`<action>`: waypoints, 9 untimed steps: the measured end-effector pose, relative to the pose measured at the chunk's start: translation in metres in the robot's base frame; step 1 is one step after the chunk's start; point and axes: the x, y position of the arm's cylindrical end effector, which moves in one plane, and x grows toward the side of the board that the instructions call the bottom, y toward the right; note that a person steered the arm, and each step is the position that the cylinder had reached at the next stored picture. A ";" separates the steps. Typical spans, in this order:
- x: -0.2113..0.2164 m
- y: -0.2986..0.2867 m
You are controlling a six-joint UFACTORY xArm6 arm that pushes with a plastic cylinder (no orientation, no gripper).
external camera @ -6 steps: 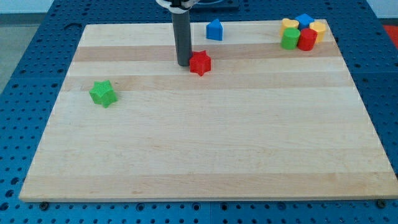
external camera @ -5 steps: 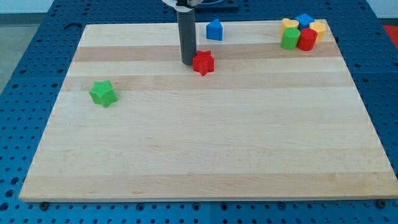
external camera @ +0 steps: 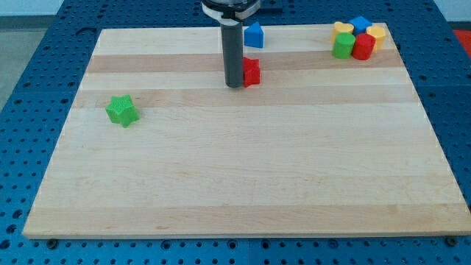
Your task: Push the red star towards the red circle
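The red star [external camera: 252, 72] lies on the wooden board [external camera: 243, 177] near the view's top, a little right of centre; my rod hides its left part. My tip [external camera: 234, 85] rests against the star's left side. The red circle [external camera: 363, 46] stands at the view's top right, in a tight cluster with other blocks, well to the right of the star.
Next to the red circle are a green block [external camera: 342, 46], a blue block [external camera: 360, 24] and two yellow blocks [external camera: 343, 29] [external camera: 377, 33]. A blue block [external camera: 254, 34] sits just above the star. A green star [external camera: 121, 110] lies at the view's left.
My tip has moved to the view's right and slightly down, and the red star has slid to the right with it.
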 end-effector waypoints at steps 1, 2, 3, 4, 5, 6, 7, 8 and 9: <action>-0.022 0.000; -0.032 0.000; -0.048 0.018; -0.048 0.045; -0.048 0.053; -0.048 0.073; -0.032 0.069; -0.022 0.065; -0.021 0.074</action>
